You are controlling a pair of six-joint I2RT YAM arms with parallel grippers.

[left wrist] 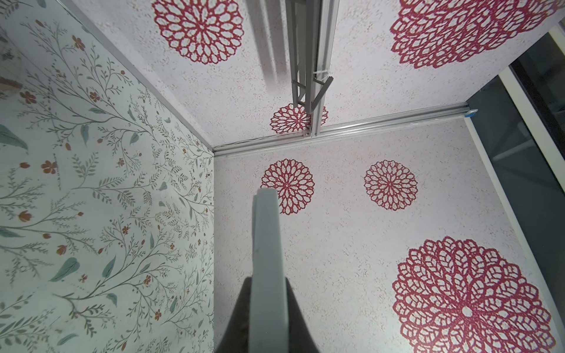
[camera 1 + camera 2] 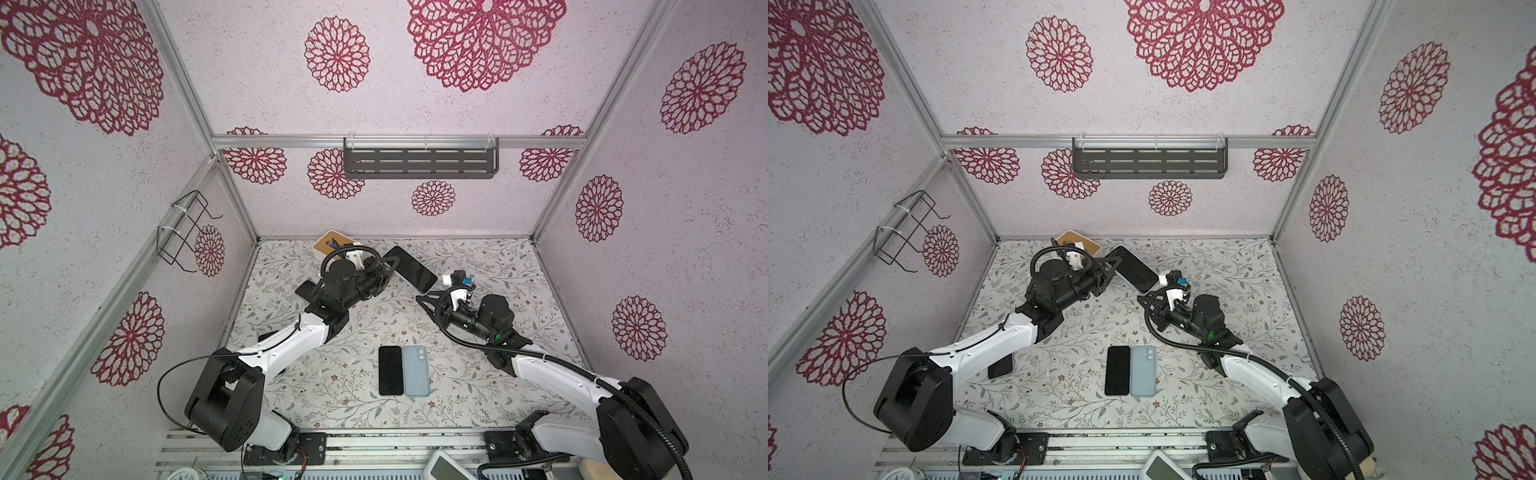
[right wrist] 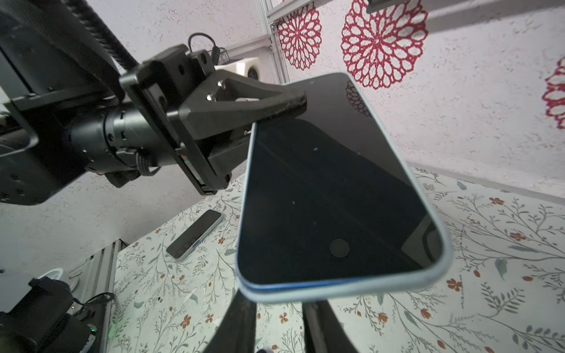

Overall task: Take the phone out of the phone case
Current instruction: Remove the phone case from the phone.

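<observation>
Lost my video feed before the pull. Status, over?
Left gripper shut on cased phone, held aloft. Right gripper open at its free end. Case still on. Nothing between them.

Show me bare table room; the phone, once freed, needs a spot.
Free: the floral-print table's far right, by the right wall, and its middle between left arm and right arm. Crowded: near centre, a black flat phone beside a pale blue case; a dark phone under the left arm.

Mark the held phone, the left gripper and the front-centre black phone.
held phone (image 3: pixel 336 198): right wrist view, middle of its dark screen.
left gripper (image 2: pixel 395 265): in a top view, fingertips on the phone's end.
black phone (image 2: pixel 390 371): in a top view, screen centre.
</observation>
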